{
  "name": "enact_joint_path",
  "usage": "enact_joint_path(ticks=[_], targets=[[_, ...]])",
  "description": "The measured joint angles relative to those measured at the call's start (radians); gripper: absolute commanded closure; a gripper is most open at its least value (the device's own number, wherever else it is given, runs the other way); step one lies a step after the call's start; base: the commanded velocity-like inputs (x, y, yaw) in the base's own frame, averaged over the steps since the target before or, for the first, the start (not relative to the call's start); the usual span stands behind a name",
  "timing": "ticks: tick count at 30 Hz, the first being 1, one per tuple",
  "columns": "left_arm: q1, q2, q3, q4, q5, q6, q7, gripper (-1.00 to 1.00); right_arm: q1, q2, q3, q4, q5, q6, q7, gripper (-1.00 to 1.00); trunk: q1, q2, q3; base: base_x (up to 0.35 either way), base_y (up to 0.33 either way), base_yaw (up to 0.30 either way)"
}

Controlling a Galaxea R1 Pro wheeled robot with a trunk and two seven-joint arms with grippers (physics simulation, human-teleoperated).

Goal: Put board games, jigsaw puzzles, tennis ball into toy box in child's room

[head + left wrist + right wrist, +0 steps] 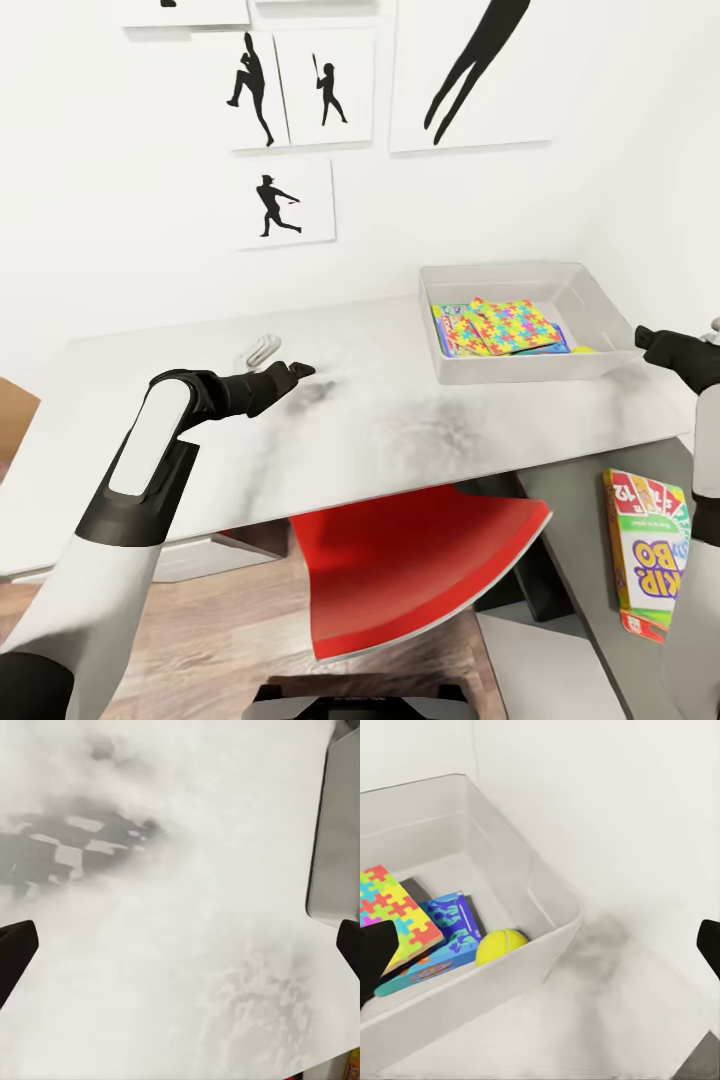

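Left claw (298, 371): open and empty, fingers apart at the two side edges of the left wrist view, hovering over the bare pale worktop (380, 420) at centre-left of the head view.
Right claw (645, 338): open, gripping nothing, dark fingers (375, 952) spread wide in the right wrist view, at the right edge of the head view just beside the toy box (590, 305).
Toy box contents: jigsaw puzzles (508, 325) lying on top, a blue board game (442, 937) under them, tennis ball (500, 945) against the near wall.
Toy box place: on the worktop, upper right of the head view, near the wall.
Skip-Bo box (648, 550): flat on the dark-grey bed, lower right of the head view, well apart from the toy box.
Red chair (420, 560): under the worktop edge, lower centre.
Baseball silhouette pictures (270, 200): on the white wall, upper left.
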Motion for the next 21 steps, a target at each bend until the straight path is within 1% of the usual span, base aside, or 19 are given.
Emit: enact_joint_path(ticks=[3, 5, 6, 8, 9, 12, 13, 14, 15, 17, 18, 20, 21], targets=[[0.0, 0.0, 0.0, 0.0, 0.0, 0.0, 0.0, -1.0, 0.005, 0.0, -0.005, 0.0, 0.0, 0.001, 0.002, -1.0, 0.0, 0.0, 0.0, 0.0, 0.05, -0.081], [0.0, 0.0, 0.0, 0.0, 0.0, 0.001, 0.001, -1.0, 0.02, -0.001, -0.022, 0.0, 0.0, 0.003, 0.014, -1.0, 0.0, 0.0, 0.001, 0.0, 0.035, -0.14], [0.0, 0.0, 0.0, 0.0, 0.0, 0.001, 0.001, -1.0, 0.02, -0.001, -0.022, 0.0, -0.001, 0.003, 0.014, -1.0, 0.0, 0.0, 0.001, 0.0, 0.028, -0.167], [0.0, 0.0, 0.0, 0.0, 0.0, 0.001, 0.001, -1.0, 0.039, -0.001, -0.049, 0.0, 0.0, 0.006, 0.047, -1.0, 0.0, 0.0, 0.001, 0.0, 0.022, -0.19], [0.0, 0.0, 0.0, 0.0, 0.0, 0.001, 0.001, -1.0, 0.04, -0.001, -0.05, 0.0, 0.0, 0.006, 0.047, -1.0, 0.0, 0.0, 0.002, 0.0, 0.018, -0.207], [-0.003, -0.001, 0.001, 0.0, 0.0, 0.001, 0.002, -1.0, 0.075, -0.003, -0.102, 0.0, -0.003, 0.009, 0.12, -1.0, 0.0, 0.0, 0.003, 0.0, 0.012, -0.229], [-0.003, -0.001, 0.001, 0.0, 0.0, 0.001, 0.002, -1.0, 0.076, -0.003, -0.103, 0.0, -0.003, 0.009, 0.121, -1.0, 0.0, 0.0, 0.003, 0.0, 0.009, -0.242], [-0.005, -0.002, 0.002, 0.0, 0.0, 0.001, 0.003, -1.0, 0.089, -0.003, -0.123, 0.0, -0.005, 0.009, 0.149, -1.0, 0.0, 0.0, 0.003, 0.0, 0.009, -0.242], [-0.005, -0.002, 0.002, 0.0, 0.0, 0.001, 0.003, -1.0, 0.089, -0.003, -0.123, 0.0, -0.006, 0.009, 0.15, -1.0, 0.0, 0.0, 0.004, 0.0, 0.007, -0.249], [-0.01, -0.002, 0.002, 0.0, 0.0, 0.001, 0.005, -1.0, 0.117, -0.003, -0.166, 0.0, -0.011, 0.01, 0.205, -1.0, 0.0, 0.0, 0.005, 0.0, 0.006, -0.255], [-0.01, -0.002, 0.002, 0.0, 0.0, 0.001, 0.005, -1.0, 0.117, -0.003, -0.167, 0.0, -0.012, 0.01, 0.206, -1.0, 0.0, 0.0, 0.005, 0.0, 0.005, -0.26], [-0.017, -0.003, 0.002, 0.0, 0.001, 0.001, 0.006, -1.0, 0.144, -0.004, -0.207, 0.0, -0.011, 0.011, 0.258, -1.0, 0.0, 0.0, 0.006, 0.0, 0.004, -0.263], [-0.017, -0.003, 0.002, 0.0, 0.001, 0.001, 0.006, -1.0, 0.144, -0.004, -0.208, 0.0, -0.012, 0.011, 0.259, -1.0, 0.0, 0.0, 0.006, 0.0, 0.003, -0.266]])
